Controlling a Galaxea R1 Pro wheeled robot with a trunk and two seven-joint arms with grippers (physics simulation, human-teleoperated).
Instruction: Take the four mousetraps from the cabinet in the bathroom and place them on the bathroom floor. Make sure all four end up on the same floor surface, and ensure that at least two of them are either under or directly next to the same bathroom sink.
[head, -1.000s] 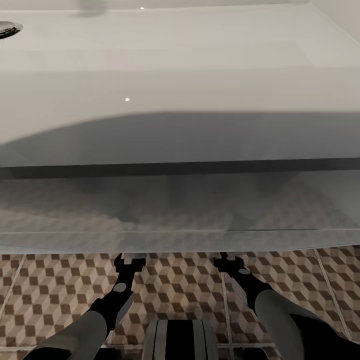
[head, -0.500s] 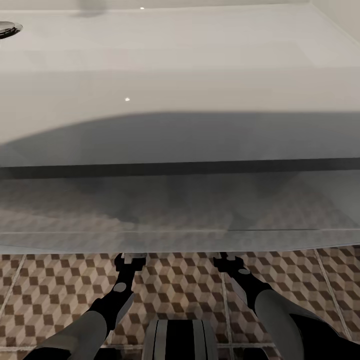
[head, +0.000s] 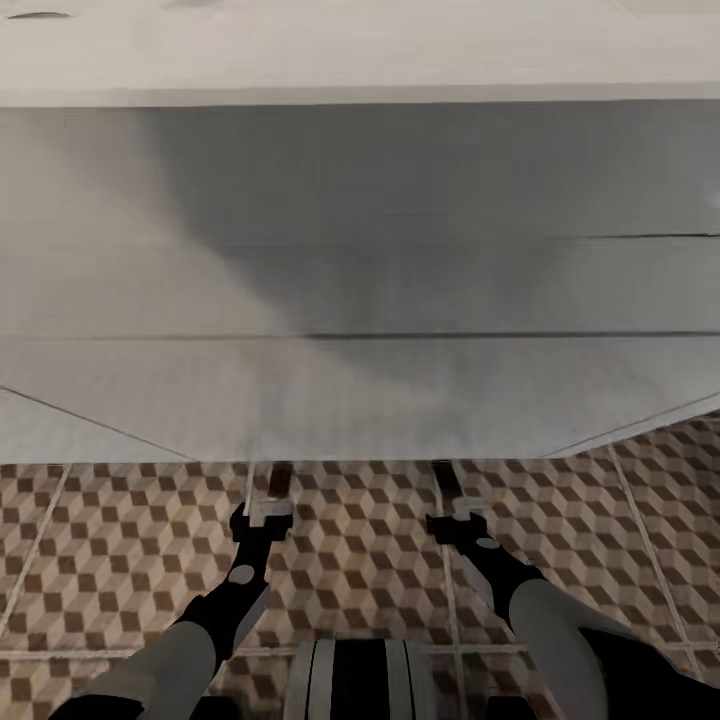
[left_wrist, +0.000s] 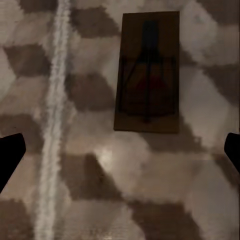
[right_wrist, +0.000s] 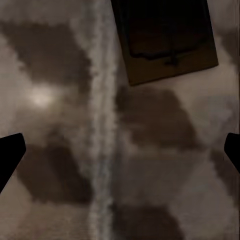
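Two mousetraps lie flat on the cube-patterned bathroom floor (head: 130, 540), at the foot of the white vanity (head: 360, 280) that carries the sink (head: 320, 45). One mousetrap (head: 281, 480) lies just ahead of my left gripper (head: 262, 512); in the left wrist view this brown board (left_wrist: 147, 72) with its wire and red mark rests beyond the open gripper (left_wrist: 120, 155). The other mousetrap (head: 447, 478) lies ahead of my right gripper (head: 456, 518); the right wrist view shows it (right_wrist: 167, 40) past the open gripper (right_wrist: 120, 155). Both grippers hold nothing.
The vanity front hangs over the floor straight ahead and spans the whole width. Pale grout lines (head: 445, 560) cross the tiles between and beside my arms. My trunk (head: 360, 680) shows at the near edge.
The head view has shifted: the sink basin slid up to the top edge and the vanity front now faces me. Both arms keep their place; two mousetraps now show ahead of the grippers.
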